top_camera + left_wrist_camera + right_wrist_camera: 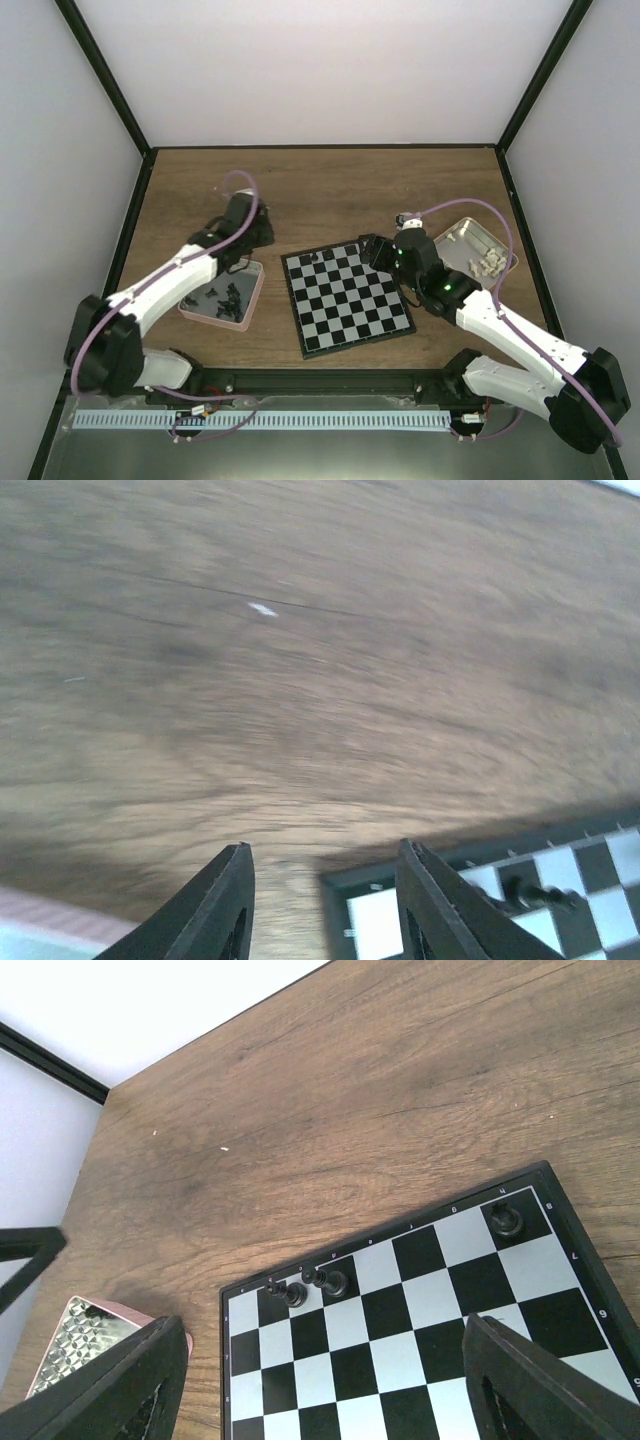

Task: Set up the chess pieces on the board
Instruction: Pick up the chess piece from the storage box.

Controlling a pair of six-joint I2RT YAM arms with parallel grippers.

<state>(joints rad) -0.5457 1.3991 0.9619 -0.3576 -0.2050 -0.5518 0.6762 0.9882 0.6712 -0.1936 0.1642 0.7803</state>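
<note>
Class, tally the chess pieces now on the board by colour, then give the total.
Black pieces: 3
Cream pieces: 0 (those seen lie in the tin)
Total on the board: 3

Soft, even light in the top view, walls [320, 70] bright; left wrist view smeared by motion blur, desk [300, 680] grain streaked, shadow edging the board [600, 880]; right wrist view sharp.

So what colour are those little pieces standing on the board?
The pieces are black; right wrist view shows them best.
</note>
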